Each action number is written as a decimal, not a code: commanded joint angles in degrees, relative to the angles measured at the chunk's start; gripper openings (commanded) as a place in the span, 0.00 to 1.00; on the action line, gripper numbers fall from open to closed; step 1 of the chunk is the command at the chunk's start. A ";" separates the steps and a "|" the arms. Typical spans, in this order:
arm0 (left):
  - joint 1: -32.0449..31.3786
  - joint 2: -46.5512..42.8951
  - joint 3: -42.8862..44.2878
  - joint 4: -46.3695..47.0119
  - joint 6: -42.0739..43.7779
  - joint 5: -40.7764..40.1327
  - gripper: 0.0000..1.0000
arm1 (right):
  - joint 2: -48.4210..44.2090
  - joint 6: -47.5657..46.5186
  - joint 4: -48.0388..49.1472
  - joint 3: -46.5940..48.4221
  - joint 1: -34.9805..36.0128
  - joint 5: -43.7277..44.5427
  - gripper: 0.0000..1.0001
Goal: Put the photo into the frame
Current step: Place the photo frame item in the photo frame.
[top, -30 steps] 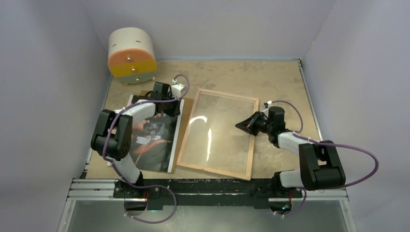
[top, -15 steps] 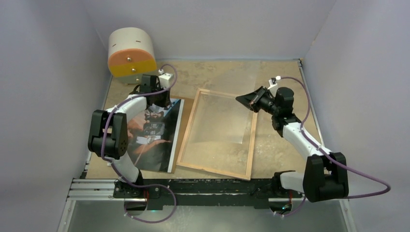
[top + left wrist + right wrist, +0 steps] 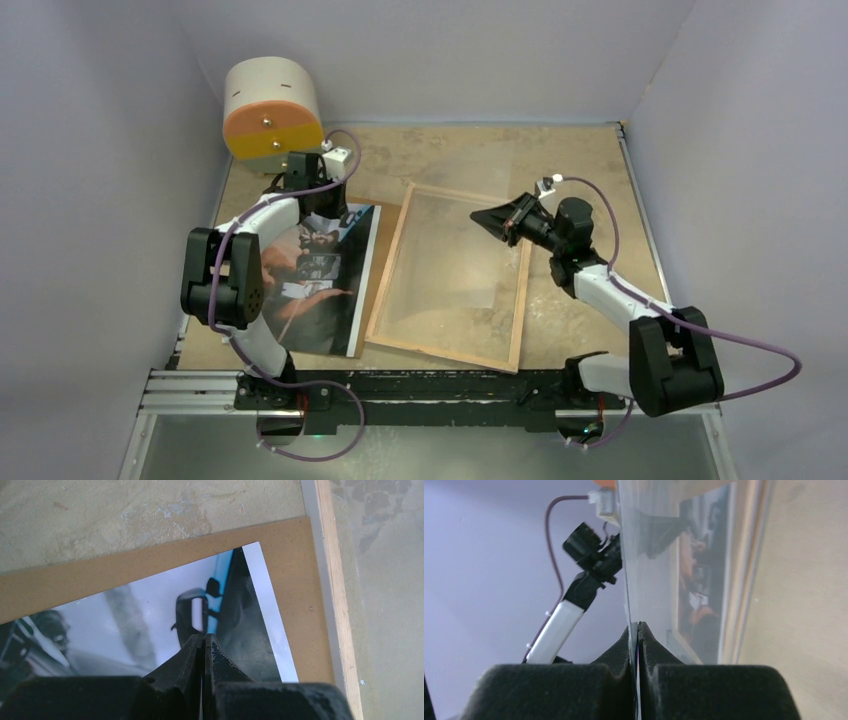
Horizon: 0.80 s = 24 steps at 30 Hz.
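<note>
The photo point(image 3: 315, 275) lies face up at the left on a brown backing board point(image 3: 100, 575). In the left wrist view its top right corner point(image 3: 250, 580) shows. My left gripper point(image 3: 318, 200) hangs shut just above that end of the photo point(image 3: 150, 605), and there is nothing between its jaws point(image 3: 203, 639). The frame point(image 3: 518, 300) lies in the middle with its wooden rim up. My right gripper point(image 3: 480, 215) is shut on the right edge of the clear pane point(image 3: 450, 250) and holds it tilted up out of the frame. The thin pane point(image 3: 649, 555) runs between its jaws point(image 3: 638, 626).
A round white container point(image 3: 272, 110) with orange and yellow drawer fronts stands at the back left, close behind my left wrist. Grey walls close in the table on three sides. The frame's left rim point(image 3: 332, 580) lies right beside the backing board.
My right gripper has lifted the pane's edge and carried it up and to the left. My left gripper has drawn back from over the photo toward the round container.
</note>
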 commanded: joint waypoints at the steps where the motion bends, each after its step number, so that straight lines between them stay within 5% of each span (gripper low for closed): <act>1: 0.22 -1.52 1.05 0.85 -0.41 0.77 0.00 | -1.43 1.21 3.68 8.20 3.73 1.00 0.00; 24: -2.62 -1.36 -2.96 -0.12 2.30 3.64 0.00 | 7.82 -9.37 3.59 -8.62 6.06 8.70 0.00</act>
